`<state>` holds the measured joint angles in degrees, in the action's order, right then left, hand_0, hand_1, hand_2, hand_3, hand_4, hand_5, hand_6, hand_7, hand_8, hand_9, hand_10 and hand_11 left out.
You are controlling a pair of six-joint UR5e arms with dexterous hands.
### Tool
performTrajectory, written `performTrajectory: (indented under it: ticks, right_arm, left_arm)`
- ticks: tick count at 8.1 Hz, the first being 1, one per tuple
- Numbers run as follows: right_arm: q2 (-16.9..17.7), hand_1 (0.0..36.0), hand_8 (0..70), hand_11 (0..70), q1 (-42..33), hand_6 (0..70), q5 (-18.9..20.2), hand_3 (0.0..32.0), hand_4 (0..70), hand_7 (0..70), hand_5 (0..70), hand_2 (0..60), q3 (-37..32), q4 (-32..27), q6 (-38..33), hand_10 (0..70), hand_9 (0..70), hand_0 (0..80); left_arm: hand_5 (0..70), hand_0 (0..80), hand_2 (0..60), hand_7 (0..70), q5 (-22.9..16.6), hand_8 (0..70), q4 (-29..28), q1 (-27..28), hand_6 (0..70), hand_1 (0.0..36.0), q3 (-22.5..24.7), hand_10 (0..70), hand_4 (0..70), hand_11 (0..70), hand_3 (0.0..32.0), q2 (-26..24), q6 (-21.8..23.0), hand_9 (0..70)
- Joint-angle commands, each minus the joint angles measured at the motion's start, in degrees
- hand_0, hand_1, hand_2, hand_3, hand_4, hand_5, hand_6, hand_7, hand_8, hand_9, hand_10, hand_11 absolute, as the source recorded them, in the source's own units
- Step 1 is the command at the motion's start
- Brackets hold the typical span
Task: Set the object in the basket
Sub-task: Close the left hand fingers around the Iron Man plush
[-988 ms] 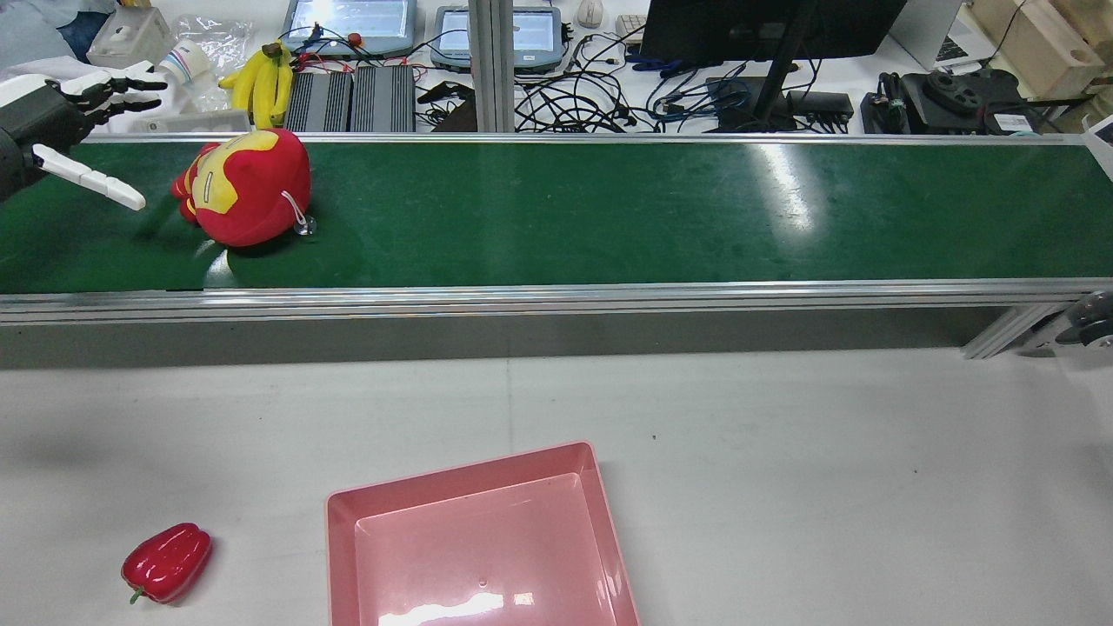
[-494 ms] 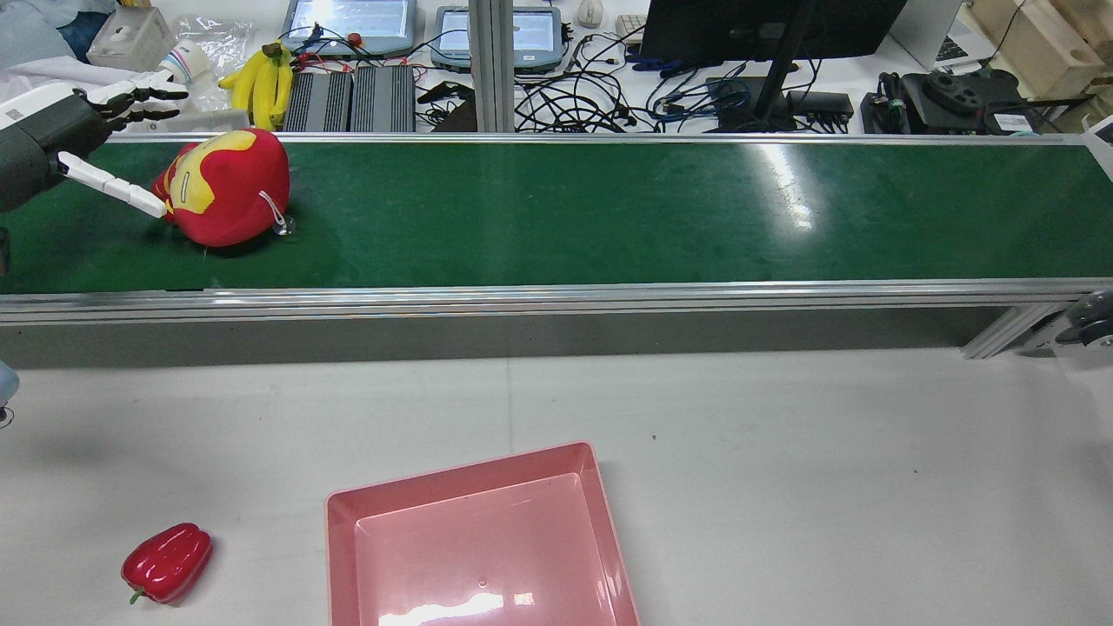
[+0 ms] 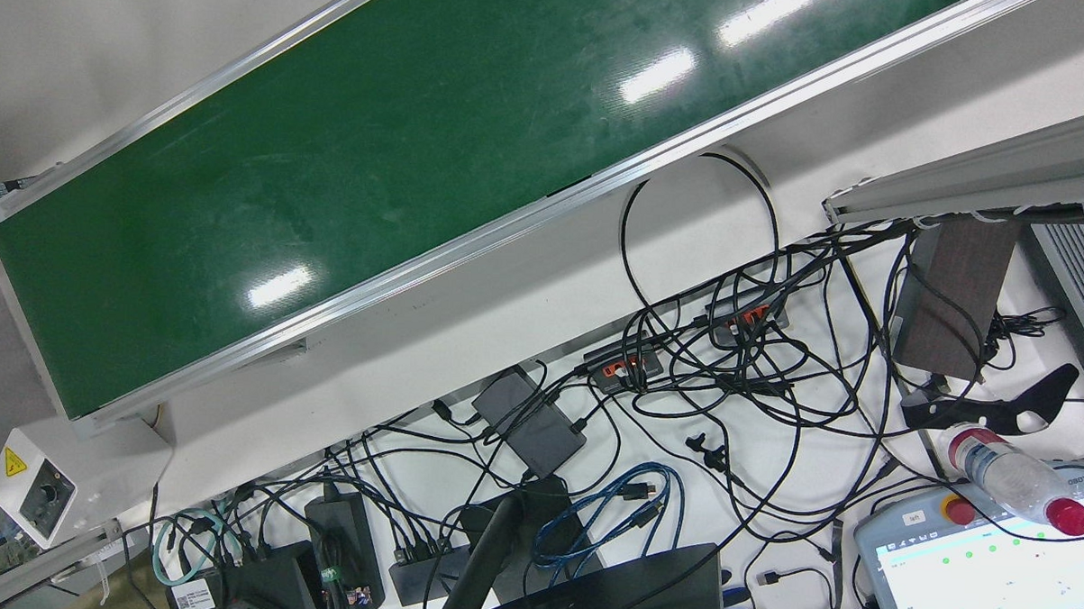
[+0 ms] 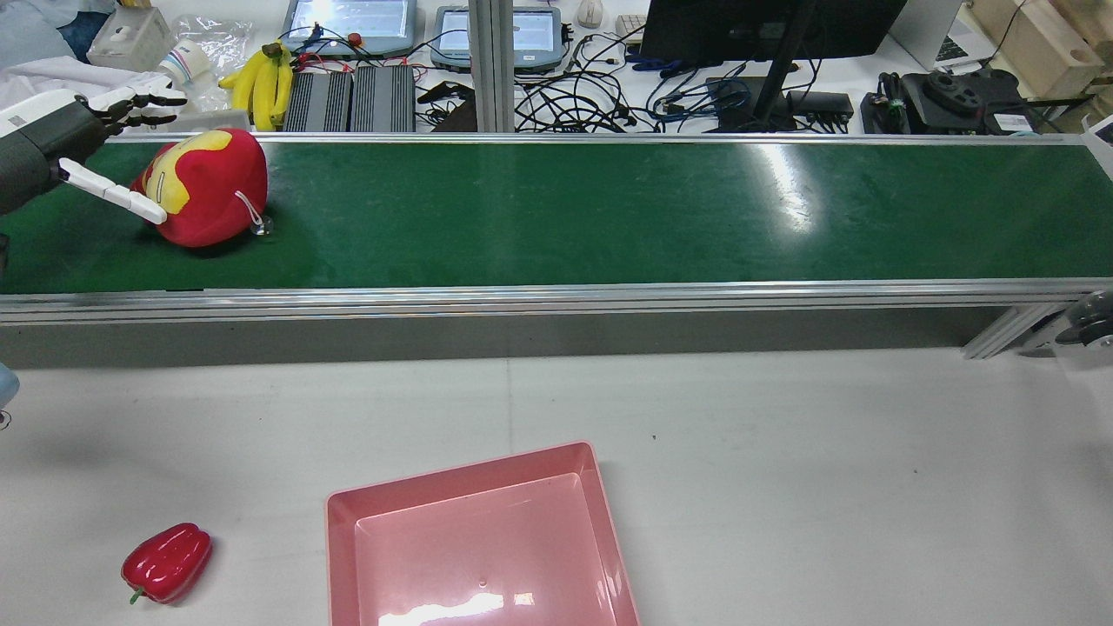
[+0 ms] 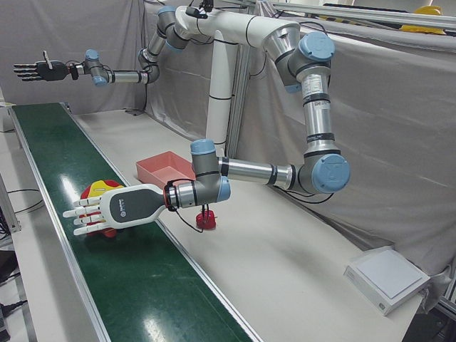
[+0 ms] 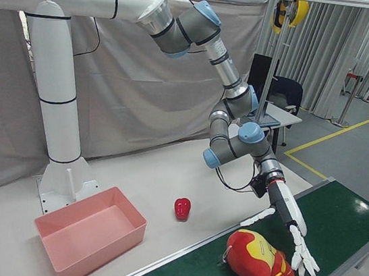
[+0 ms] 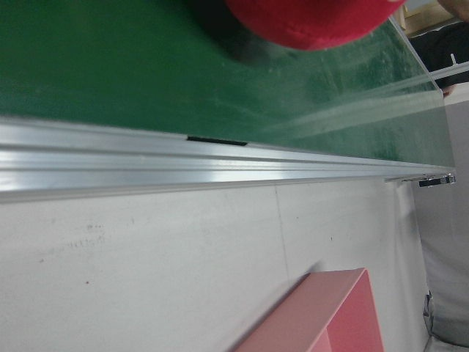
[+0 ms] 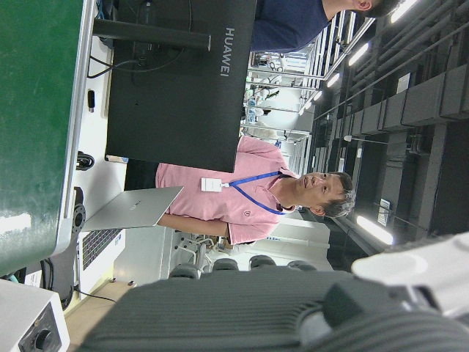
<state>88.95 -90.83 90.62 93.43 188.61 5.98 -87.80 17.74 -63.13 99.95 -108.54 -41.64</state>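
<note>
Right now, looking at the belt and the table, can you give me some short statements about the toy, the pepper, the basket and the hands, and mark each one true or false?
1. The toy lies on the green belt. True.
2. The pepper is inside the basket. False: it lies on the table, apart from the basket.
3. The left hand is open, its fingers spread beside the toy. True.
4. The basket already holds the toy. False: nothing lies in the basket.
5. The right hand is shut on the pepper. False: it is open, raised high above the far end of the belt, holding nothing.
</note>
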Motion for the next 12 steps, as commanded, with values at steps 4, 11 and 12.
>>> performTrajectory:
  ticks: [4, 11, 12]
  right_arm:
    - [0.0, 0.0, 0.0, 0.0, -0.04, 0.0, 0.0, 0.0, 0.0, 0.0, 0.0, 0.0, 0.0, 0.0, 0.0, 0.0, 0.0, 0.0]
    - [0.0, 0.0, 0.0, 0.0, -0.04, 0.0, 0.0, 0.0, 0.0, 0.0, 0.0, 0.0, 0.0, 0.0, 0.0, 0.0, 0.0, 0.0]
    - [0.0, 0.0, 0.0, 0.0, -0.04, 0.0, 0.0, 0.0, 0.0, 0.0, 0.0, 0.0, 0.0, 0.0, 0.0, 0.0, 0.0, 0.0]
  left_arm:
    - [20.6, 60.3, 0.0, 3.7, -0.09, 9.5, 1.67, 1.96, 3.8, 22.0, -0.02, 0.0, 10.4, 0.0, 0.0, -0.01, -3.95, 15.1]
    - [70.0, 48.7, 60.0, 40.7, -0.44, 37.6, 5.19, 2.05, 18.3, 25.8, 7.31, 33.0, 28.5, 48.0, 0.0, 0.08, -2.06, 54.8]
    - [70.0, 48.7, 60.0, 43.0, -0.53, 39.1, 5.2, 2.05, 19.2, 27.1, 9.8, 34.6, 28.8, 50.2, 0.0, 0.34, 2.75, 56.8]
